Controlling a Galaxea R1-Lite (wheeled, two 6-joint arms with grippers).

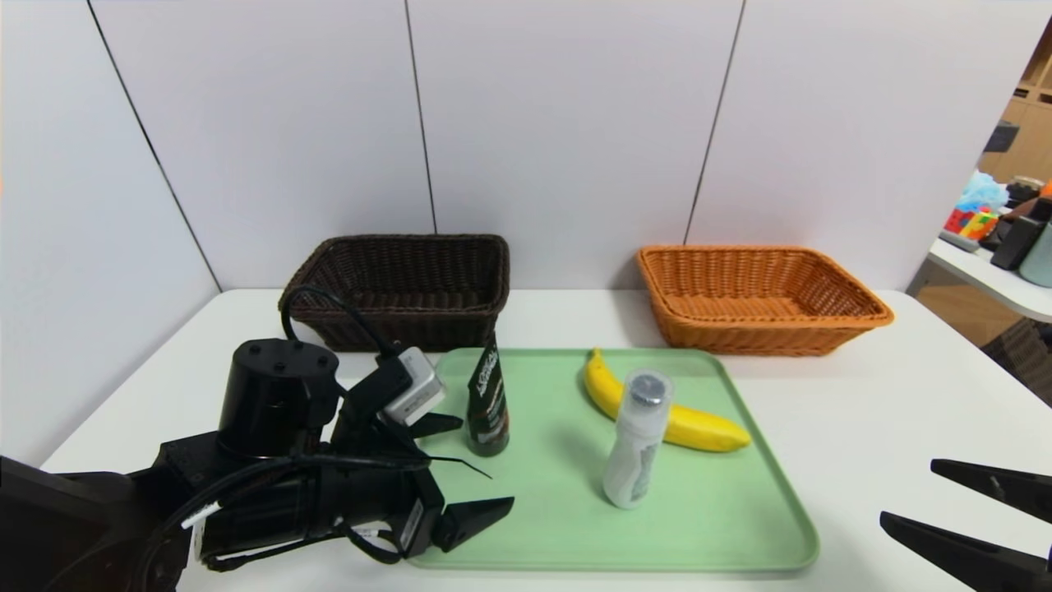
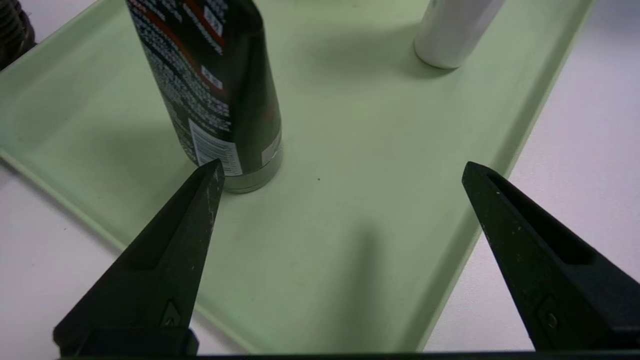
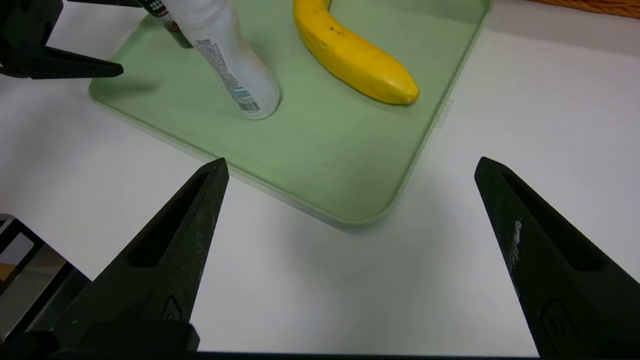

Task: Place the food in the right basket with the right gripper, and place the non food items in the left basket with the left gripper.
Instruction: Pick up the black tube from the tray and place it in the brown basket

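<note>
The right gripper (image 1: 945, 501) hung spread and empty over the table's (image 1: 888, 427) near right corner. The left gripper (image 1: 472, 473), tilted downward with prongs wide and holding nothing, reached over the green tray's (image 1: 723, 526) near left edge beside the upright dark tube (image 1: 487, 399). Farther in stood the white bottle (image 1: 637, 440), then the banana (image 1: 657, 407). Beyond sat the dark basket (image 1: 403, 288) and orange basket (image 1: 756, 300).
</note>
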